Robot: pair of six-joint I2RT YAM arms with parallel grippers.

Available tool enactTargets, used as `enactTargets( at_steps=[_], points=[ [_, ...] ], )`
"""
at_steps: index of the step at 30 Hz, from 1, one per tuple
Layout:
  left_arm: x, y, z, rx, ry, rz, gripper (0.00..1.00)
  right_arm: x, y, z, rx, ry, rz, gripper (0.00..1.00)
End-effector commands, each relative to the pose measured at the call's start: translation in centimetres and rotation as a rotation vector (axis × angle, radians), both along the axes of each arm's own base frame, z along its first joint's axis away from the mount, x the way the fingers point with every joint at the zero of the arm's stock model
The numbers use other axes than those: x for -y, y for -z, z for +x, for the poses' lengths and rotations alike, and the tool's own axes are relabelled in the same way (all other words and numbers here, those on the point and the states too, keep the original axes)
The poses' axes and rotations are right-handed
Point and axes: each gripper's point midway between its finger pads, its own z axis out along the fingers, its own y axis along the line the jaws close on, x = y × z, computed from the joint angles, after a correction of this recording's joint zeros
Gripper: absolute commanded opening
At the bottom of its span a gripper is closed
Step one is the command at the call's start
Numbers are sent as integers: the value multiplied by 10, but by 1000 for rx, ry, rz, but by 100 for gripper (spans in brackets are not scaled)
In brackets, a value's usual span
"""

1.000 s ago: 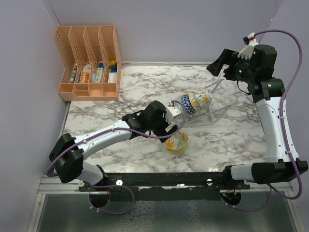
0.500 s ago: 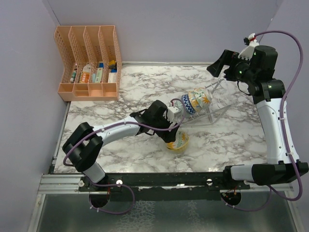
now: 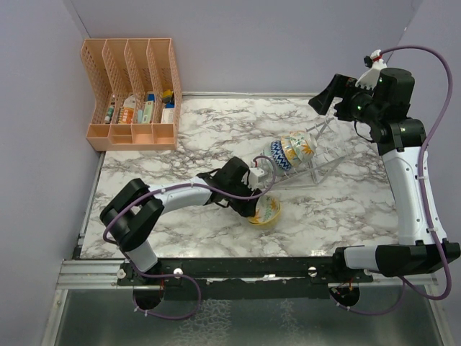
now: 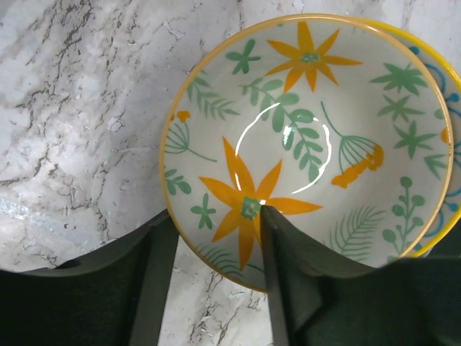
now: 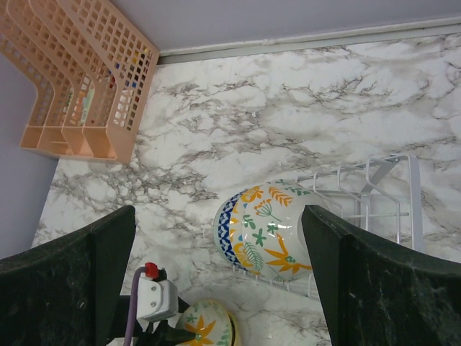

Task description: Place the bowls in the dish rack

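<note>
The left fingers (image 4: 281, 245) stand apart astride the near rim of the yellow bowl (image 4: 310, 137). One is inside over the white lining with its orange flowers and green leaves, the other outside over the marble surface (image 4: 86, 108). Whether either one touches the rim cannot be told. Both are cut off at the bottom of the wrist view, and they hide the nearest stretch of rim. The bowl's right edge stays just inside that view. From above, the bowl sits upright on the surface just in front of the rack (image 3: 328, 167), with the left wrist covering its left side.

The right fingers (image 5: 86, 274) are spread wide and hold nothing, high over the rack's far right end. One of them blocks the rack's lower corner in the wrist view.

Three racked bowls (image 3: 292, 150) stand on edge, leaning together. From the right wrist the closest one covers the others, so only a blue-patterned edge and some of the middle bowl's orange-flowered side peek out. The rack's thin wires nearly vanish against the marble.

The orange organizer (image 3: 133, 86) stands at the far left corner. The small items in its slots carry labels too small to read.
</note>
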Motion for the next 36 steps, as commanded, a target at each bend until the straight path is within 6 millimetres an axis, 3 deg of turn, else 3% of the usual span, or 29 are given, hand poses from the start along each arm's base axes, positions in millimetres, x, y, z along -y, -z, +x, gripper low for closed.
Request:
enactTargets(
  at_steps=[1, 4, 5, 12, 16, 23, 26, 29, 36],
  points=[
    [8, -12, 2, 17, 30, -52, 35, 5, -9, 2, 43, 8, -20, 98],
    [10, -22, 5, 32, 34, -63, 6, 5, -10, 3, 44, 9, -19, 98],
    [11, -28, 6, 44, 33, -72, 0, 5, -10, 4, 45, 10, -19, 98],
    [10, -86, 17, 160, -5, -139, 0, 5, -6, 5, 37, 9, -20, 98],
    [1, -108, 26, 223, -45, -137, 0, 4, -5, 6, 36, 5, -15, 98],
    [-45, -129, 50, 322, -201, -51, 0, 1, -4, 6, 34, -8, -1, 98],
    [-71, -114, 54, 300, -264, 25, 0, 0, -3, 6, 32, -11, 0, 98],
    [-91, -79, 48, 211, -288, 131, 0, -1, -1, 7, 28, -15, 3, 98],
    [-92, -32, 36, 37, -297, 85, 0, -2, 4, 5, 19, -21, 10, 98]
  ],
)
